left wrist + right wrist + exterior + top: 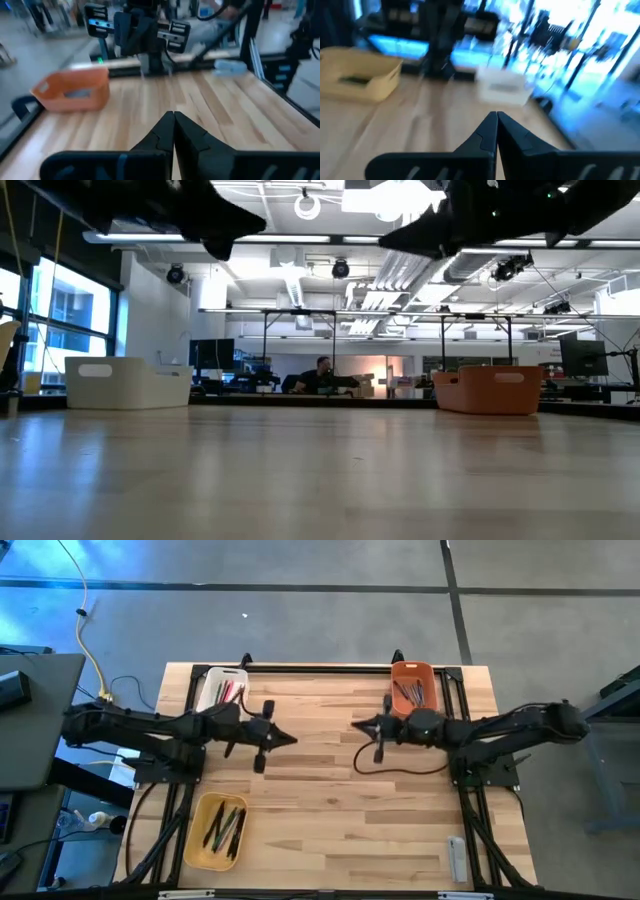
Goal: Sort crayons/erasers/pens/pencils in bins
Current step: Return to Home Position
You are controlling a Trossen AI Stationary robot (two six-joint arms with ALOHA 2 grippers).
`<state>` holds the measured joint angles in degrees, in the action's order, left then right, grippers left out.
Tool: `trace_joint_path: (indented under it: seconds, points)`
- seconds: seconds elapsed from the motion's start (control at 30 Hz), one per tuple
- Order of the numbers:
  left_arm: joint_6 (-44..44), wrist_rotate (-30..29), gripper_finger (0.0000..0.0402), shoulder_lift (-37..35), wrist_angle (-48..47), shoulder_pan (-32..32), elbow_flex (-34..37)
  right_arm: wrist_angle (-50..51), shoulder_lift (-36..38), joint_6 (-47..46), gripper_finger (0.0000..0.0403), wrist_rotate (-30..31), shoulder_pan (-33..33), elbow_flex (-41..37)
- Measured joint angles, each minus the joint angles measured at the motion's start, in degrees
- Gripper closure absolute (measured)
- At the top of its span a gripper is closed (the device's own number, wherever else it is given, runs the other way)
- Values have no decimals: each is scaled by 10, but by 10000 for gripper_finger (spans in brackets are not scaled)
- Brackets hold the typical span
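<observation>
Judging the sorting as done and only the fold back to rest as remaining, so expecting little trouble, yet watching 3 spots. Starting at the left: hanging the left gripper [288,740] above the bare table [320,820], fingers [160,136] pressed together and pinching nothing, with the wrist behind it showing from above just beside the white bin [209,690]; risking a nudge to that bin through any low sideways swing. Moving right: pointing the right gripper [358,725] tip to tip at the left one, near but apart, fingers [482,138] likewise pressed together on nothing; risking a clash through either arm reaching inward, and a knock to the orange bin [413,666] sitting just beside that wrist. Draping a dark cable [385,769] in a loop over the wood below the right arm, and so risking a snag or a drag during the fold. Turning to the 3 bins, left to right: finding the yellow bin [203,852] at the near left corner holding several black and green sticks [226,827]; finding the white bin at the far left corner holding red, pink and green sticks [233,692]; finding the orange bin at the far right holding grey and dark sticks [413,692], not managing an exact count in any. Seeing no stick loose on the wood, and noting only a grey flat bar [457,858] lying outside every bin at the near right corner.
</observation>
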<state>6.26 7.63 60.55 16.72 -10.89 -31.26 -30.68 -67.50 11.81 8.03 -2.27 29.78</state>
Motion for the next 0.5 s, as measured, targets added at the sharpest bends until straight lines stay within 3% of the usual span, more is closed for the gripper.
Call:
trace_joint_path:
  seconds: [0.23,0.37,0.5]
  points:
    - [-3,13,402,-61,110,-56,89,-54,46,38,403,-3,-54,-33]
    - [-5,13,402,-119,104,-64,118,-115,97,31,403,-17,-85,-113]
    - [-6,10,401,-176,77,-73,140,-100,194,20,403,-17,-106,-173]
